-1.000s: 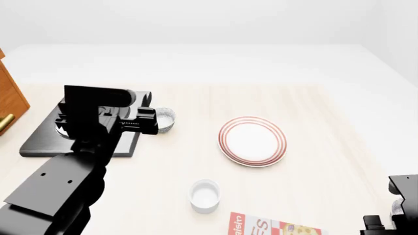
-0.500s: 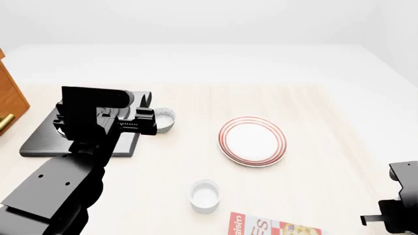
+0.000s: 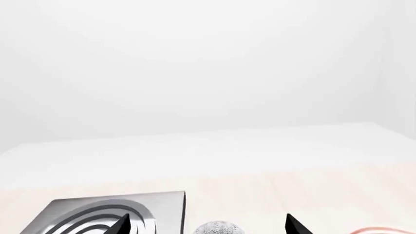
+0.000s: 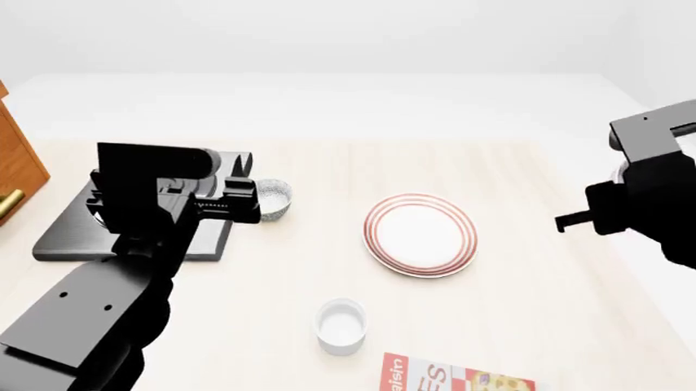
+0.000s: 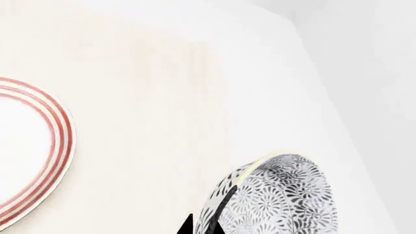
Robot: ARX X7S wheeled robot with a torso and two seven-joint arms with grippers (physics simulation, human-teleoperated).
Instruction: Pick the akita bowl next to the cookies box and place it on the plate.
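Two patterned bowls are in view. The akita bowl [image 5: 279, 195] is off the table, tilted on its side in the right gripper [image 5: 202, 224], whose dark fingertips [image 5: 217, 207] pinch its rim. In the right wrist view it hangs over the pale table [image 5: 143, 97], apart from the plate [image 5: 29, 146], which lies bare. In the head view the right arm [image 4: 653, 191] is up at the table's right edge, to the right of the plate.

A second patterned bowl [image 4: 272, 198] sits just beside the dark stove slab [image 4: 77, 232] at the left. The left gripper [image 3: 208, 226] hangs near it with its fingers spread wide; in the left wrist view that bowl shows between the two tips, touching neither. A plain white cup [image 4: 341, 326] stands nearer the robot, with the cookies box [image 4: 457, 379] nearer still, at the head view's lower edge. A wooden cabinet [image 4: 16, 167] shows at far left.
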